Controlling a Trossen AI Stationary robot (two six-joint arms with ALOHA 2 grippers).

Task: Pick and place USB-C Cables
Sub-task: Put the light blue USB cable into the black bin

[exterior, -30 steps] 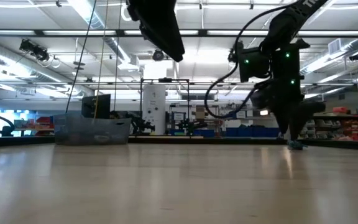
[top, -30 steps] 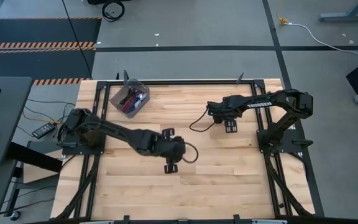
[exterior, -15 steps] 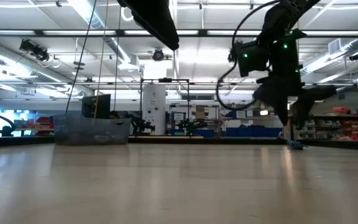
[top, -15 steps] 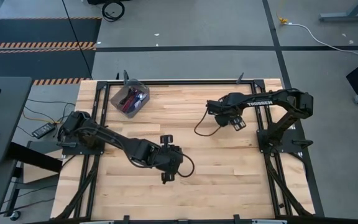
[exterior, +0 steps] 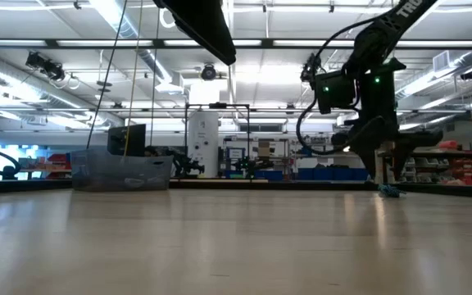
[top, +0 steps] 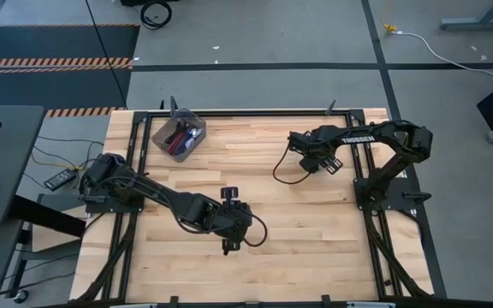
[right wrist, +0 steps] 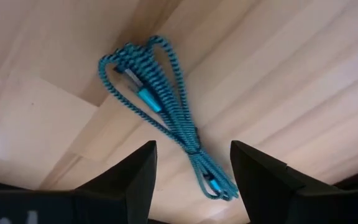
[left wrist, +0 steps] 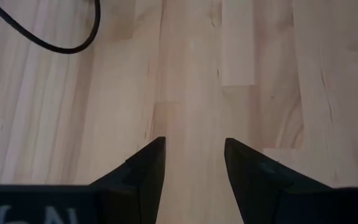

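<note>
Two arms over the desk [top: 315, 222]. Nearest the front edge, left hand [top: 228, 220] hangs well up over bare wood near desk middle, fingers [left wrist: 143, 171] apart, nothing between them; only planks and a loop of black wiring [left wrist: 55, 37] in its wrist view. Farther back, right hand [top: 326, 163] hangs above the desk toward the right side, fingers [right wrist: 132, 177] apart, pointing down at the teal cable [right wrist: 160, 106], which lies flat on the wood just under it, bundled in loops, not gripped. In low view a bit of teal [exterior: 392, 192] shows on the desk below that hand. At the far left corner a clear bin [top: 178, 137] holds more cables [top: 181, 135], red and dark; exact colours hard to tell.
</note>
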